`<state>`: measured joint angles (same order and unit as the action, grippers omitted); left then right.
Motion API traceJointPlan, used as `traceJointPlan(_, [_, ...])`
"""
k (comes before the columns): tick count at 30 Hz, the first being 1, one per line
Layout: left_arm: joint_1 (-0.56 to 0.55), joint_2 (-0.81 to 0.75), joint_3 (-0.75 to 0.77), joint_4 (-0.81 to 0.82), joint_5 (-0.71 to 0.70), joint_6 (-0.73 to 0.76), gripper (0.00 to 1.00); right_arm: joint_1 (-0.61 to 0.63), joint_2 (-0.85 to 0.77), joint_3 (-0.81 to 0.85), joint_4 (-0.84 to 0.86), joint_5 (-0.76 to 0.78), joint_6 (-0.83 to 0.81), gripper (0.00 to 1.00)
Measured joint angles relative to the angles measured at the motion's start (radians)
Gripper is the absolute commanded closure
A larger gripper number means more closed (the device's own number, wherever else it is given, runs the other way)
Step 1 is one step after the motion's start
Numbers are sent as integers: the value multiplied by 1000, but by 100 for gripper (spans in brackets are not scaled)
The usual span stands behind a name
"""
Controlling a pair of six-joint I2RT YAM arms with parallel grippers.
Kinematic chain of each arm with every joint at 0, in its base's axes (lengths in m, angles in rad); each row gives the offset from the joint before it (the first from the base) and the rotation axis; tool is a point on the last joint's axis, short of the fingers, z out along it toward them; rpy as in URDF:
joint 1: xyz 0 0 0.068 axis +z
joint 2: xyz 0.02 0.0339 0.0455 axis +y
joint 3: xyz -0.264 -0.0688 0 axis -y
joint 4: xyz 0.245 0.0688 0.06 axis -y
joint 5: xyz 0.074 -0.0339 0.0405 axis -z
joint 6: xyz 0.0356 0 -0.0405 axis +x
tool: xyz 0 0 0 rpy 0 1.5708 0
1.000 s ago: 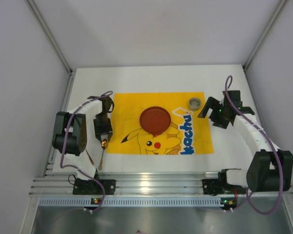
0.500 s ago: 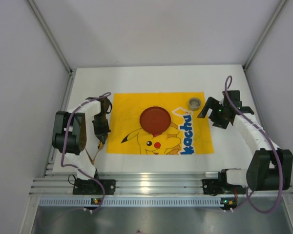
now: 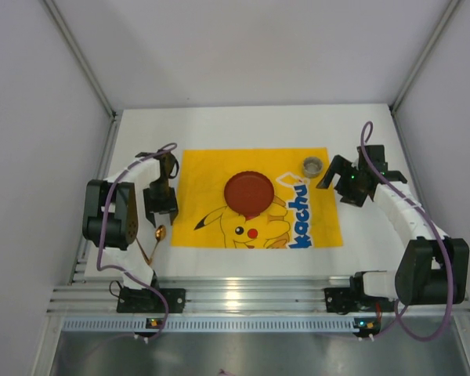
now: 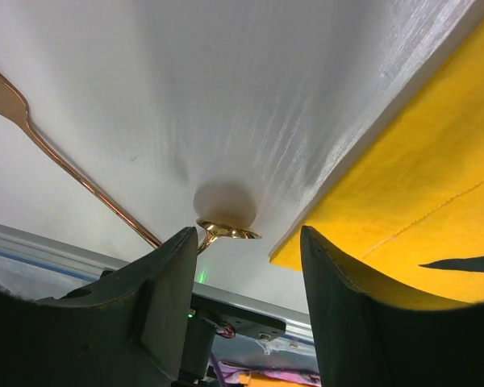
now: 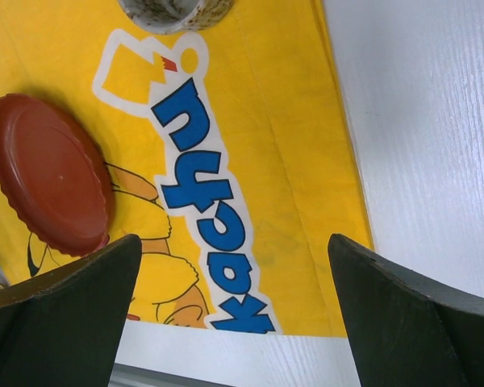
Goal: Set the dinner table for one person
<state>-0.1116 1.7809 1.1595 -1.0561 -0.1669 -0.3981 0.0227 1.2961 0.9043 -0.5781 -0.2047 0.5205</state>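
A gold spoon lies on the white dinner table, just left of the yellow Pikachu mat. In the left wrist view its bowl sits just beyond my fingertips and its handle runs down to the lower left, behind the left finger. My left gripper hovers over the bowl, open and holding nothing. A dark red plate rests in the middle of the mat. A small patterned cup stands at its far right corner. My right gripper hangs open beside the cup, empty.
The ribbed aluminium rail runs along the near edge with both arm bases on it. Frame posts and grey walls close in the left, right and back. In the right wrist view the plate and cup lie past my open fingers.
My left gripper closed on the spoon, then opened and drew back a little toward the far left. The spoon now lies loose, slightly further left. The right arm has not moved.
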Motion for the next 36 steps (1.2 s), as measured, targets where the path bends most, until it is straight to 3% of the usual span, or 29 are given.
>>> traceJointPlan(9, [0, 10, -17, 9, -11, 2, 62, 0, 0, 0, 10, 0, 0, 0])
traceJointPlan(16, [0, 39, -27, 13, -9, 3, 89, 0, 8, 0, 10, 0, -1, 0])
traceJointPlan(17, [0, 40, -27, 13, -9, 3, 100, 0, 10, 0, 10, 0, -1, 0])
traceJointPlan(29, [0, 41, -13, 0, 43, 8, 100, 0, 22, 2, 12, -4, -1, 0])
traceJointPlan(32, [0, 42, 60, -29, 95, 4, 100, 0, 22, 16, 10, -11, -1, 0])
traceJointPlan(36, [-8, 45, 275, -72, 193, -21, 100, 0, 20, 43, 14, -26, -1, 0])
